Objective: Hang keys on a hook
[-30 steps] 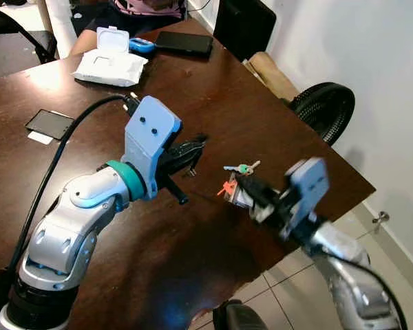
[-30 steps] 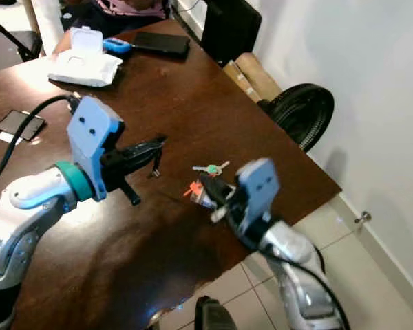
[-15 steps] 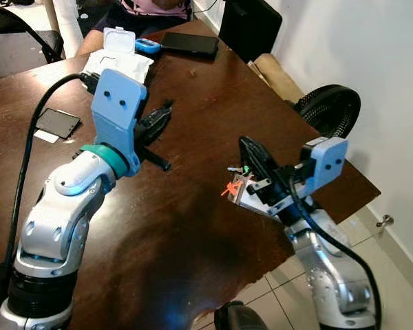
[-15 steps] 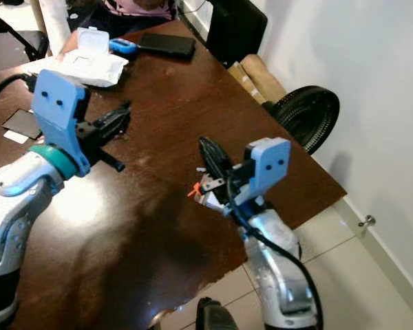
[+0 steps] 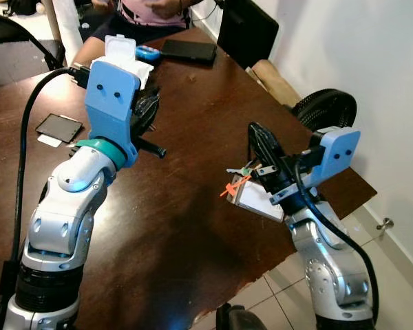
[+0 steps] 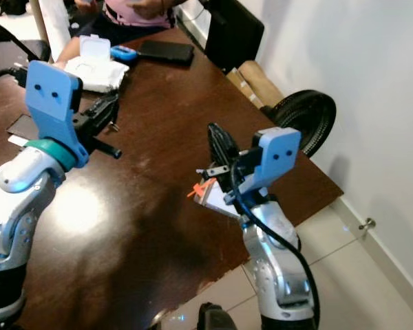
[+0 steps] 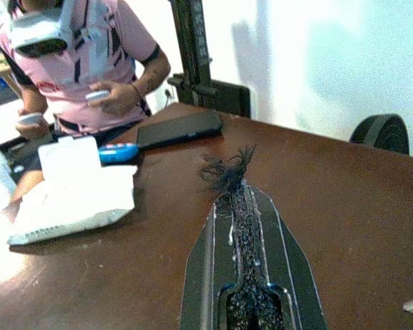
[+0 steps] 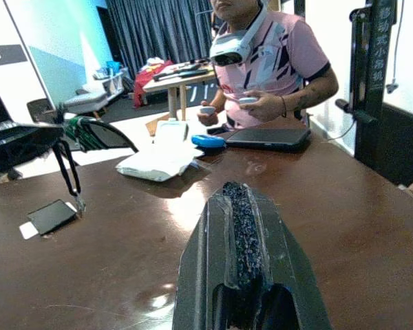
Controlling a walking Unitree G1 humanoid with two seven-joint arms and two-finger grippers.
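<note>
While both arms hover over the table, right claw pressed together, left claw together too — keys below

Dark brown table; keys tagged orange and green; white wipes pack; pink-shirted person.

Table with wipes, phones

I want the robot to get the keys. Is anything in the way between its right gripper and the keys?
Nothing visible blocks it. The keys lie on the bare brown table, right beside the right gripper, which is raised just above them. The white card lies next to them, not between.
</note>
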